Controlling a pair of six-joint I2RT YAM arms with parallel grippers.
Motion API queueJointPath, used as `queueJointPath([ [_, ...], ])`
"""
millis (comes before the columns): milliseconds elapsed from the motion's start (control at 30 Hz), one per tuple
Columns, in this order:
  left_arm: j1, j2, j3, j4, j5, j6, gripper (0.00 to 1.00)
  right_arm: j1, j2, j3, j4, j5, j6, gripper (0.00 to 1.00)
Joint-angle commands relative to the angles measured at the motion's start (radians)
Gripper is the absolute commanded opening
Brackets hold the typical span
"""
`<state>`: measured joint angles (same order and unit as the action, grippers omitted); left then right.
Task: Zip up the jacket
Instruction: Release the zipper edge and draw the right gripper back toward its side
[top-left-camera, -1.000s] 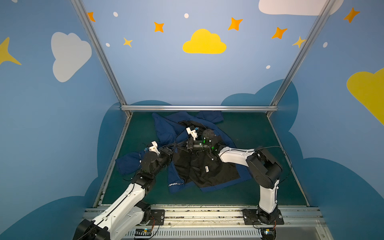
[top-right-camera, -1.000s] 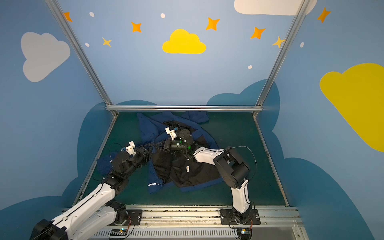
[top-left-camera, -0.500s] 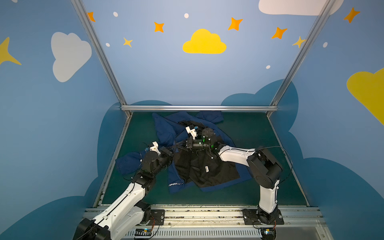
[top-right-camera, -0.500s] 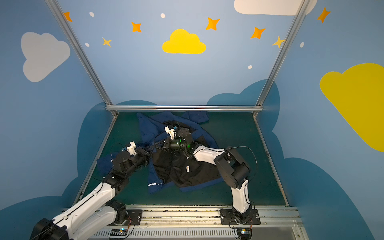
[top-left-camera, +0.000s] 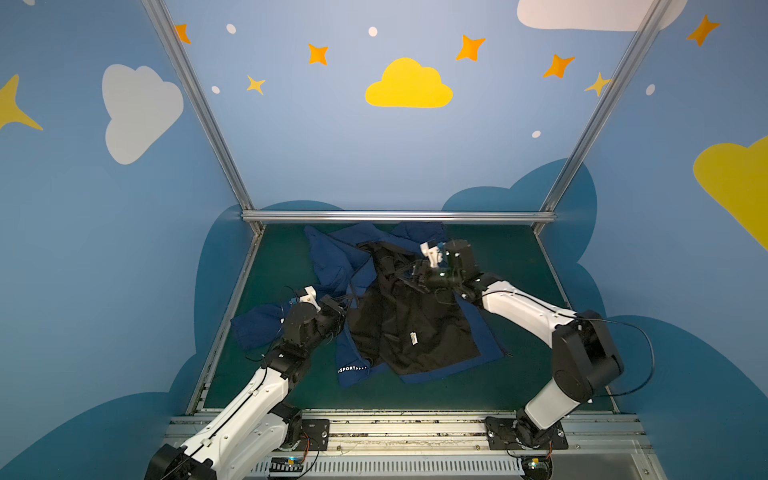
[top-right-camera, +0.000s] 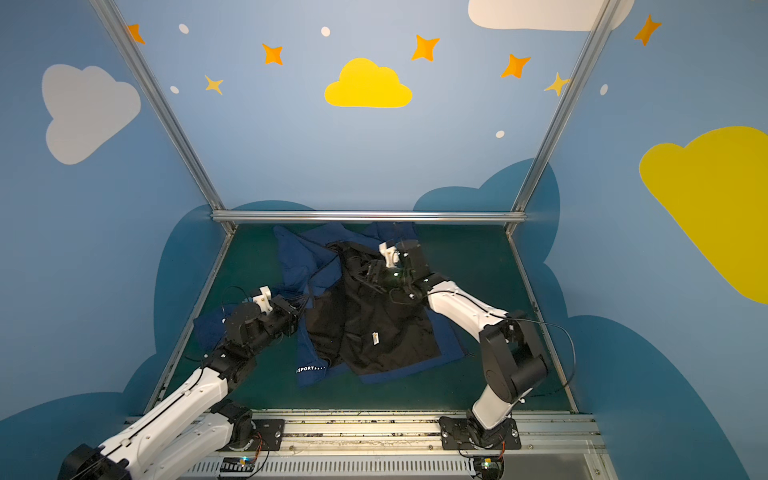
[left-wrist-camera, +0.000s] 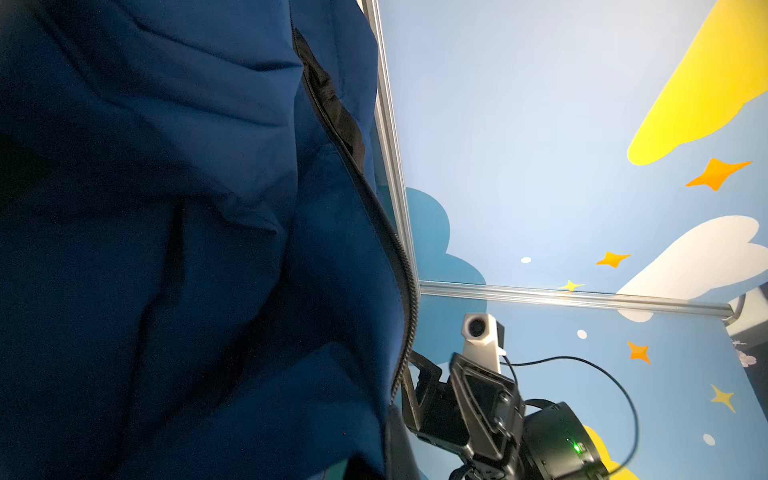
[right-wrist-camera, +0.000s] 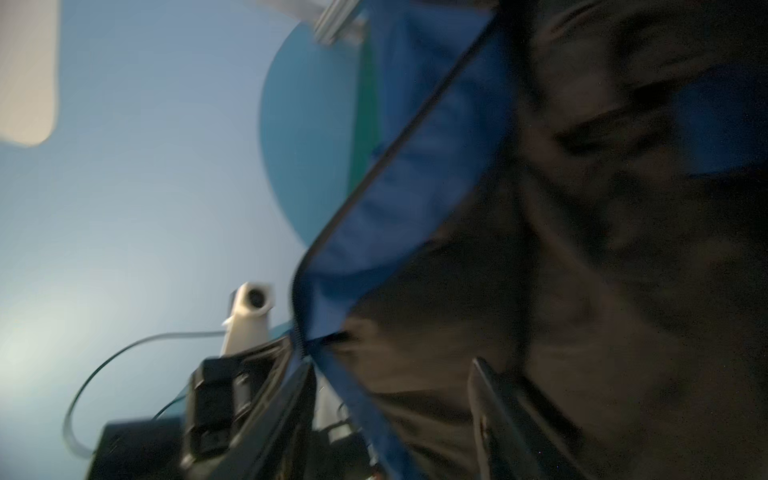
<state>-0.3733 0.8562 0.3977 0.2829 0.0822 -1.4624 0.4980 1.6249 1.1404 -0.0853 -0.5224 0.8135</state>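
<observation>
The navy jacket (top-left-camera: 407, 332) (top-right-camera: 365, 328) lies open on the green mat, black lining up, white "SPORT" lettering (top-left-camera: 352, 368) near the front hem. My left gripper (top-left-camera: 347, 303) (top-right-camera: 302, 305) is shut on the jacket's left zipper edge and holds it off the mat. The zipper teeth (left-wrist-camera: 405, 291) run along that edge in the left wrist view. Over the lining near the collar, my right gripper (top-left-camera: 409, 274) (top-right-camera: 365, 274) (right-wrist-camera: 395, 415) stands open, its fingers (right-wrist-camera: 498, 415) wide apart with the jacket's blue edge (right-wrist-camera: 374, 415) passing between them, ungripped.
An aluminium rail (top-left-camera: 395, 216) closes the back of the mat (top-left-camera: 519, 374), with slanted posts at both rear corners. One navy sleeve (top-left-camera: 257, 328) sprawls left under my left arm. The metal base rail (top-left-camera: 395, 428) runs along the front.
My right gripper has opened, let go of the jacket and drawn back to the right, away from the left gripper. The left gripper has shut on the zipper edge and stayed in place.
</observation>
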Motion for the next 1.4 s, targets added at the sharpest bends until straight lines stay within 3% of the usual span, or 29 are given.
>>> queueJointPath([
  [0,0.002,-0.004,0.026,-0.003,0.006,0.023,0.03,-0.094,-0.012,-0.018,-0.462,0.17,-0.305,0.59],
  [233,0.002,0.012,0.035,0.001,0.011,0.025,0.03,-0.222,-0.046,-0.06,-0.619,0.446,-0.564,0.63],
  [333,0.002,0.014,0.032,0.0,0.014,0.026,0.03,-0.264,-0.066,-0.103,-0.591,0.515,-0.648,0.77],
  [600,0.001,0.03,0.031,0.006,0.022,0.024,0.03,-0.338,0.027,-0.058,-0.521,0.356,-0.78,0.77],
  [867,0.002,0.024,0.03,0.002,0.019,0.022,0.03,-0.43,0.154,0.031,-0.475,0.077,-0.83,0.59],
  [1033,0.003,0.019,0.03,-0.001,0.019,0.02,0.03,-0.444,0.208,0.083,-0.52,0.017,-0.818,0.28],
  [1067,0.004,0.016,0.03,-0.003,0.016,0.019,0.03,-0.444,0.207,0.081,-0.521,0.008,-0.817,0.29],
  [1167,0.004,0.011,0.028,-0.007,0.011,0.019,0.03,-0.445,0.198,0.064,-0.494,0.014,-0.807,0.48],
  [1367,0.003,0.008,0.027,-0.007,0.015,0.018,0.03,-0.451,0.237,0.067,-0.467,0.048,-0.817,0.53],
])
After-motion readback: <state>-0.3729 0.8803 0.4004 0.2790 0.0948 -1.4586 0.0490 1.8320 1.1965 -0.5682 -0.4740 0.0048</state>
